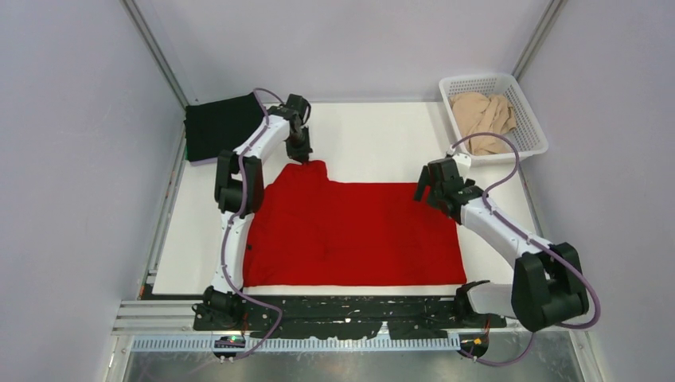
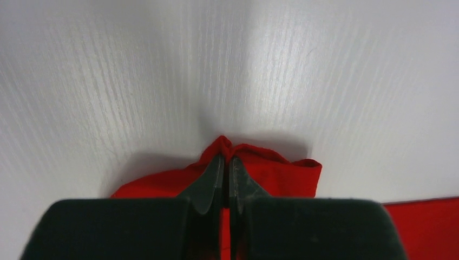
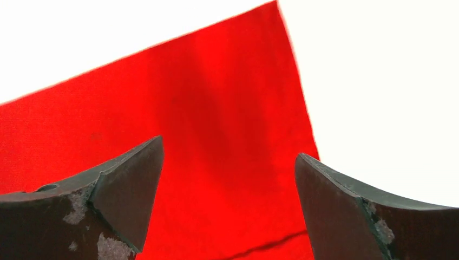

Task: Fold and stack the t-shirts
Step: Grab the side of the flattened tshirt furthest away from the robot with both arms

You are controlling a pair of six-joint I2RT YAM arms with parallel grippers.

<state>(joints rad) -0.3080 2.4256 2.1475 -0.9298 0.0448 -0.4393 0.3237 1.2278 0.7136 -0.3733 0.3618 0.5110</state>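
The red t-shirt (image 1: 354,232) lies spread flat in the middle of the table. My left gripper (image 1: 302,153) is at its far left corner, shut on a pinched fold of the red cloth (image 2: 260,165). My right gripper (image 1: 427,189) hovers open over the shirt's far right corner (image 3: 227,119) and holds nothing. A folded black t-shirt (image 1: 221,126) lies at the far left of the table. A crumpled beige t-shirt (image 1: 484,115) sits in the white basket (image 1: 533,143). The edge of a lavender shirt shows under the black one.
The white lattice basket stands at the far right corner. Grey walls close in the table on three sides. Bare white tabletop (image 1: 374,135) lies behind the red shirt.
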